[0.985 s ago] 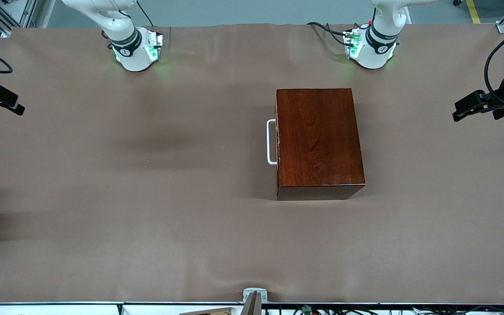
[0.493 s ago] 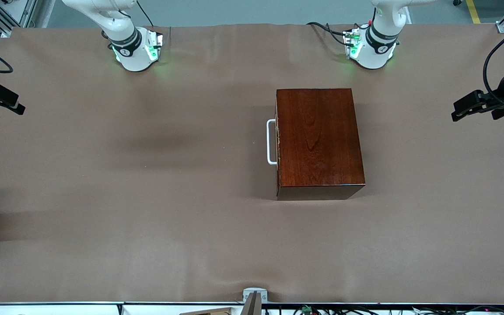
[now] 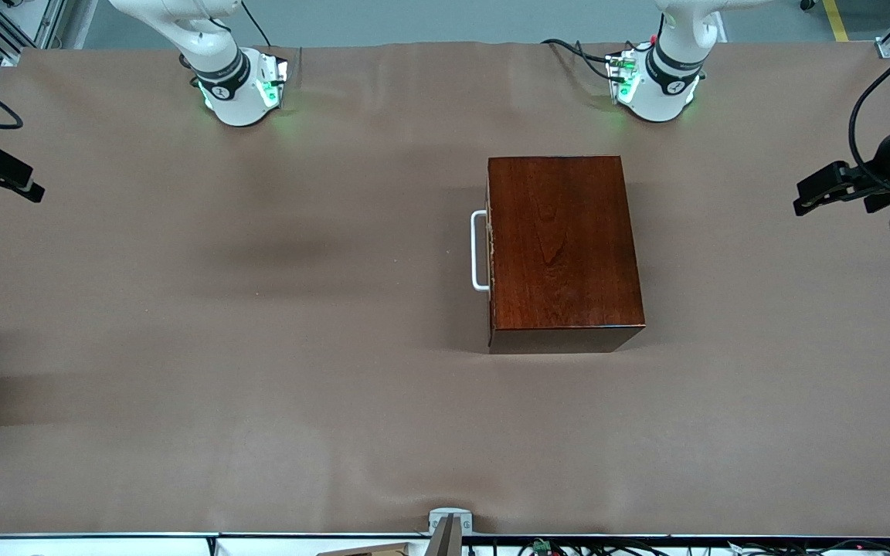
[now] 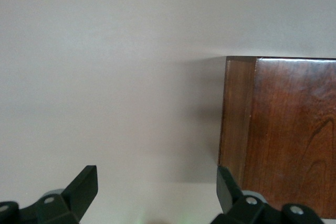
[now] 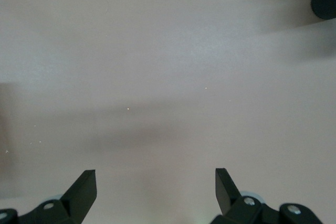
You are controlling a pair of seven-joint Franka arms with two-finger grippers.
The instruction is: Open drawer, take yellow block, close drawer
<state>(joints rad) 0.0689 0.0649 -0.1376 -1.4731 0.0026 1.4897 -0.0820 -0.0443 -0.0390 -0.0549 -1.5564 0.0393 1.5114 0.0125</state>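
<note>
Front view — where's the drawer (image 3: 492, 251)?
— Shut in the box (image 3: 561, 247), handle (image 3: 478, 250) facing the right arm's end, long axis running toward the camera.
— Nearer gripper?
— Left gripper (image 3: 804, 202), though it hangs off the box's back end; right gripper (image 3: 28, 191) faces the handle, well apart. Both gape empty. Block unseen.

One wooden box (image 3: 565, 251) sits on one table (image 3: 259, 347). It has one drawer (image 3: 490, 255) with one white handle (image 3: 478, 251). Two arms are present, each with one gripper: left gripper (image 4: 157, 192), right gripper (image 5: 156, 192).
</note>
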